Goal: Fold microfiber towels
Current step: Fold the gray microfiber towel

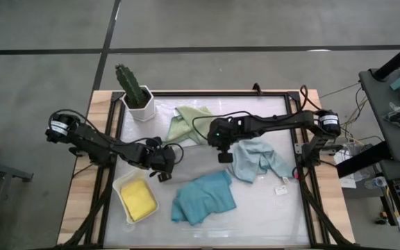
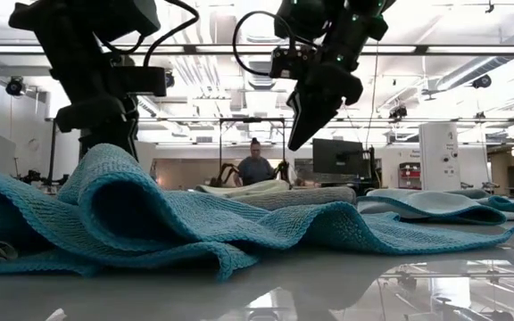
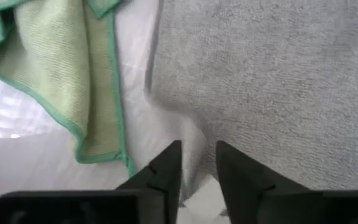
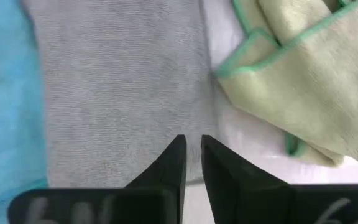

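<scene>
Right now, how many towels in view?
5. Sage green towel at the far middle, grey towel flat between the two grippers, pale blue towel to the right, teal towel near the front, yellow towel folded in the white tray. More could be underneath.

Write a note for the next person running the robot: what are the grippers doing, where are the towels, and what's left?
Left gripper: slightly open, empty, over the edge of the grey towel.
Right gripper: nearly closed, empty, over the same grey towel, near the green towel.
Towels: the yellow towel lies folded in the white tray. The green one is bunched near the cactus pot. The grey one lies spread flat mid-table. The pale blue towel and the teal towel are rumpled.
Done: yellow only.
Left: fold grey, green, pale blue and teal.
</scene>
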Controlling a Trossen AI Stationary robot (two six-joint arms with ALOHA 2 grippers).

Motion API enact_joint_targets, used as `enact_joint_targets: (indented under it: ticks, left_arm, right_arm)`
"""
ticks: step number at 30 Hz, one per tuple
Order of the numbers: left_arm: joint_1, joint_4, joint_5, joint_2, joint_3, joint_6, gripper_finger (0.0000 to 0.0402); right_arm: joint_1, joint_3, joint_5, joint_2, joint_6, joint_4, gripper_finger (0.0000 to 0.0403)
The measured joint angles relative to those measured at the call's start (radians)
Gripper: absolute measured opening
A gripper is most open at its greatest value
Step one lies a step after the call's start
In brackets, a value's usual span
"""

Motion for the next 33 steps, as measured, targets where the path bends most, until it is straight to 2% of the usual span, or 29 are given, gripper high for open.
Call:
enact_joint_targets:
  ticks: [5, 10, 17, 25, 33]
  left_arm:
    - [0.006, -0.001, -0.005, 0.0, 0.0, 0.024, 0.013]
    - [0.005, 0.004, -0.004, 0.0, 0.004, 0.034, 0.0139]
    - [0.003, 0.105, 0.037, 0.007, -0.049, 0.062, 0.0104]
    - [0.031, 0.074, -0.017, 0.015, -0.103, 0.014, 0.0047]
    - [0.039, 0.073, -0.018, -0.002, -0.082, -0.004, 0.0031]
  right_arm:
    - [-0.037, 0.0, 0.003, 0.0, -0.016, 0.002, 0.0045]
    - [-0.049, -0.005, -0.003, 0.0, -0.024, 0.003, 0.0044]
    - [-0.013, -0.082, -0.022, 0.0, -0.016, 0.122, 0.0044]
    - [0.03, -0.181, -0.039, -0.001, 0.024, 0.284, 0.0043]
    - [0.048, -0.215, -0.055, -0.001, 0.103, 0.324, 0.0043]
